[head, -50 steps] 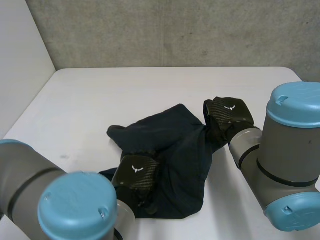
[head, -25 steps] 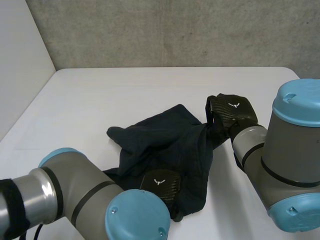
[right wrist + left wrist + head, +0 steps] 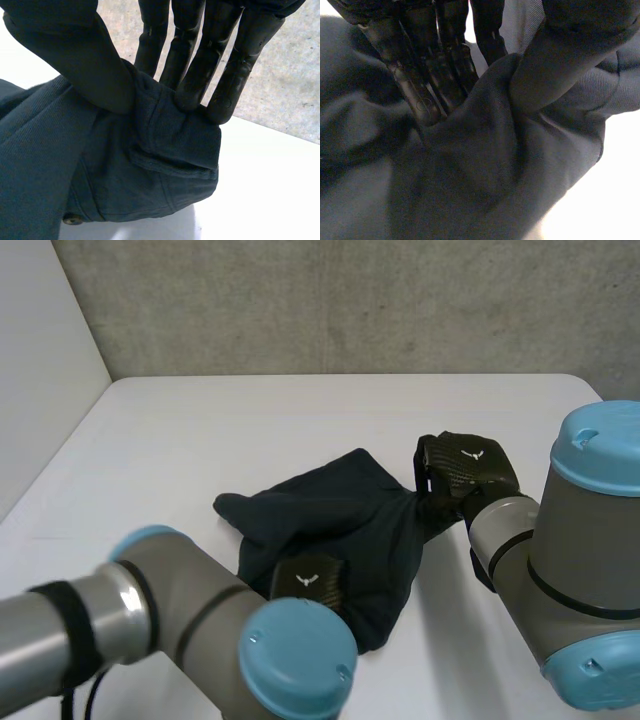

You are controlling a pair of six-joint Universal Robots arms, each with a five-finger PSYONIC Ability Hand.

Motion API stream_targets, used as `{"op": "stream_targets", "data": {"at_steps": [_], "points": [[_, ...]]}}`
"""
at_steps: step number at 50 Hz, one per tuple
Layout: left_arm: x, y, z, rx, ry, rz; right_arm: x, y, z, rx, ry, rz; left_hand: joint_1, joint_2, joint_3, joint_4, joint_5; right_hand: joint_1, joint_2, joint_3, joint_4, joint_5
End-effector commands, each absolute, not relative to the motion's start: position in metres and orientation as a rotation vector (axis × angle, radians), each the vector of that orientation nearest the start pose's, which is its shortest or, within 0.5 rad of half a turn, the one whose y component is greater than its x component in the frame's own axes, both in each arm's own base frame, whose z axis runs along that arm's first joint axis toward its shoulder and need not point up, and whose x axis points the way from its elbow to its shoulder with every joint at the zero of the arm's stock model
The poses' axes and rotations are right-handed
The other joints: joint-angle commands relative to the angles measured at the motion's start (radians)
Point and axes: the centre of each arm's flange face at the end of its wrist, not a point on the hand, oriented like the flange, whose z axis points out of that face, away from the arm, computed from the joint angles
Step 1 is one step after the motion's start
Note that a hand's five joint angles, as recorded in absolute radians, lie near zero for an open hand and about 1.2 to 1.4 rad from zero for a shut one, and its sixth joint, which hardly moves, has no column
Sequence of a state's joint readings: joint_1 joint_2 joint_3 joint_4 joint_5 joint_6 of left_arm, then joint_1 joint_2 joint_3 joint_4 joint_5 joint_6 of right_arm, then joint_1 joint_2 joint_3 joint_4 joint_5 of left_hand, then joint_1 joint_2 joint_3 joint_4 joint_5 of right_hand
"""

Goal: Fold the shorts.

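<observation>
Head view: the crumpled dark navy cloth shorts (image 3: pixel 335 525) lay mid-way across the white table (image 3: pixel 200 430), between my hands. Left hand (image 3: pixel 308 582) pinched their near edge, thumb against fingers. Right hand (image 3: pixel 462 468) clamped their far-right hem. Long axis, I judged, ran hand to hand.

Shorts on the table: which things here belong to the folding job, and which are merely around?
Job: shorts, pinched by the left hand at the near side and by the right hand at one end.
Merely around: white table, grey wall behind it.
</observation>
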State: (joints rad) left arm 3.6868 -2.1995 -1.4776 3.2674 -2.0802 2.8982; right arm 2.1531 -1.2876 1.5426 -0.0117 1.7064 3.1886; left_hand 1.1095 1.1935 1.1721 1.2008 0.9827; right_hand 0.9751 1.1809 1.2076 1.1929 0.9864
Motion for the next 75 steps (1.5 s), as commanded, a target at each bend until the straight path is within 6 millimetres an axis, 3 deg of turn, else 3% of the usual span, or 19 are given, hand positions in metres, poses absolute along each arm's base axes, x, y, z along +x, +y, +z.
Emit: {"op": "stream_targets", "data": {"at_steps": [1,4,7,13,18,22,24,27,28,31,32,33,37,42,47,51,55,63,75], "points": [[-0.316,-0.156,0.183,0.524,2.673,-1.924,0.287,-0.220,0.225,-0.693,2.254,-1.758,0.287,0.203,0.224,0.195,0.239,0.421,0.215,0.189,0.203,0.235],[-0.308,-0.173,0.195,0.601,2.592,-1.940,0.290,-0.212,0.222,-0.877,2.262,-1.743,0.287,0.203,0.224,0.195,0.239,0.421,0.215,0.189,0.203,0.235],[-0.301,-0.196,0.201,0.809,2.452,-1.907,0.293,-0.207,0.220,-0.994,2.245,-1.706,0.287,0.203,0.224,0.195,0.239,0.421,0.215,0.189,0.203,0.235],[-0.283,-0.244,0.203,1.067,2.185,-1.813,0.317,-0.185,0.209,-1.118,2.123,-1.566,0.287,0.203,0.224,0.195,0.239,0.421,0.215,0.189,0.203,0.235],[-0.279,-0.282,0.181,1.133,2.110,-1.700,0.334,-0.178,0.185,-1.167,2.118,-1.462,0.287,0.203,0.224,0.195,0.239,0.421,0.215,0.189,0.203,0.235],[-0.276,-0.304,0.167,1.117,2.116,-1.668,0.343,-0.185,0.168,-1.145,2.165,-1.443,0.287,0.203,0.224,0.195,0.239,0.396,0.190,0.163,0.178,0.210],[-0.276,-0.310,0.167,1.099,2.118,-1.677,0.343,-0.193,0.171,-1.066,2.208,-1.485,0.287,0.203,0.224,0.195,0.239,0.121,-0.085,-0.112,-0.097,-0.065],[-0.278,-0.308,0.167,1.098,2.133,-1.682,0.340,-0.201,0.182,-0.952,2.247,-1.557,0.185,0.101,0.123,0.094,0.138,-0.359,-0.565,-0.592,-0.577,-0.545],[-0.279,-0.304,0.168,1.095,2.152,-1.679,0.339,-0.202,0.186,-0.930,2.246,-1.574,-0.066,-0.150,-0.128,-0.157,-0.113,-0.434,-0.640,-0.667,-0.652,-0.620],[-0.276,-0.296,0.180,1.057,2.192,-1.693,0.335,-0.202,0.203,-0.877,2.225,-1.616,-0.498,-0.582,-0.561,-0.589,-0.546,-0.599,-0.805,-0.831,-0.817,-0.785],[-0.272,-0.288,0.193,1.006,2.230,-1.716,0.333,-0.201,0.207,-0.869,2.221,-1.625,-0.851,-0.935,-0.914,-0.943,-0.899,-0.623,-0.828,-0.855,-0.841,-0.809],[-0.269,-0.283,0.199,0.977,2.252,-1.724,0.332,-0.200,0.209,-0.866,2.219,-1.629,-0.935,-1.019,-0.998,-1.026,-0.983,-0.632,-0.837,-0.864,-0.850,-0.818],[-0.255,-0.258,0.222,0.817,2.363,-1.776,0.324,-0.193,0.218,-0.859,2.223,-1.634,-0.905,-0.989,-0.967,-0.996,-0.953,-0.670,-0.876,-0.902,-0.888,-0.856],[-0.235,-0.220,0.244,0.634,2.450,-1.861,0.319,-0.184,0.210,-0.857,2.251,-1.587,-0.920,-1.003,-0.982,-1.011,-0.967,-0.781,-0.987,-1.014,-0.999,-0.967],[-0.219,-0.191,0.249,0.518,2.505,-1.910,0.321,-0.180,0.210,-0.764,2.250,-1.544,-0.925,-1.009,-0.988,-1.017,-0.973,-0.787,-0.993,-1.020,-1.005,-0.973],[-0.213,-0.179,0.241,0.449,2.577,-1.887,0.323,-0.183,0.209,-0.705,2.250,-1.516,-0.920,-1.004,-0.982,-1.011,-0.967,-0.787,-0.993,-1.020,-1.005,-0.973],[-0.210,-0.172,0.226,0.386,2.660,-1.822,0.328,-0.177,0.197,-0.737,2.251,-1.442,-0.920,-1.003,-0.982,-1.011,-0.967,-0.781,-0.987,-1.014,-0.999,-0.967],[-0.197,-0.173,0.194,0.236,2.691,-1.634,0.341,-0.146,0.178,-0.870,2.236,-1.339,-0.925,-1.009,-0.988,-1.017,-0.973,-0.738,-0.943,-0.970,-0.955,-0.923],[-0.183,-0.204,0.162,0.124,2.662,-1.499,0.327,-0.129,0.152,-1.061,2.294,-1.357,-0.896,-0.980,-0.959,-0.987,-0.944,-0.653,-0.858,-0.885,-0.870,-0.838]]}}
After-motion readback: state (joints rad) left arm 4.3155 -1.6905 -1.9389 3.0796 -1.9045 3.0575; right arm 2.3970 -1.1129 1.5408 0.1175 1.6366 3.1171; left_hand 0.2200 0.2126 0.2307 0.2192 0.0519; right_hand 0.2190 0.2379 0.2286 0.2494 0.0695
